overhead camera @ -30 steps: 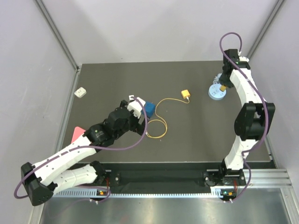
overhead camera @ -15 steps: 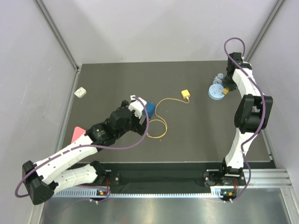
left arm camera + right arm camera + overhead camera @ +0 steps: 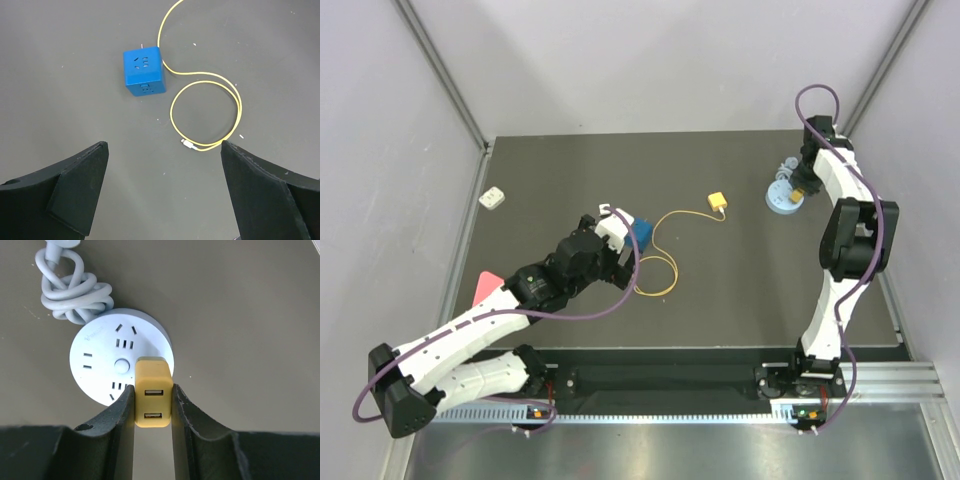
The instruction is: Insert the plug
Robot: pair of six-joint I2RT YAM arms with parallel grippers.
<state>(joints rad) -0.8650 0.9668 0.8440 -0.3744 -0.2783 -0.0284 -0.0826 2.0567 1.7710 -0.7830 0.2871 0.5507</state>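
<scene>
Two yellow blocks are about. One, on its thin yellow cable (image 3: 240,112), lies on the table (image 3: 570,170) mid-frame in the overhead view, well apart from both arms and too small there to read its face. The right gripper (image 3: 153,392) pinches the plug, the other, cable-less yellow block (image 3: 153,372), over the lower edge of the round white socket (image 3: 97,357). Its prongs are hidden, and I cannot tell whether it touches. The left gripper (image 3: 163,146) gapes wide and empty below the blue cube (image 3: 144,71), its fingers cut off at the frame's bottom.
</scene>
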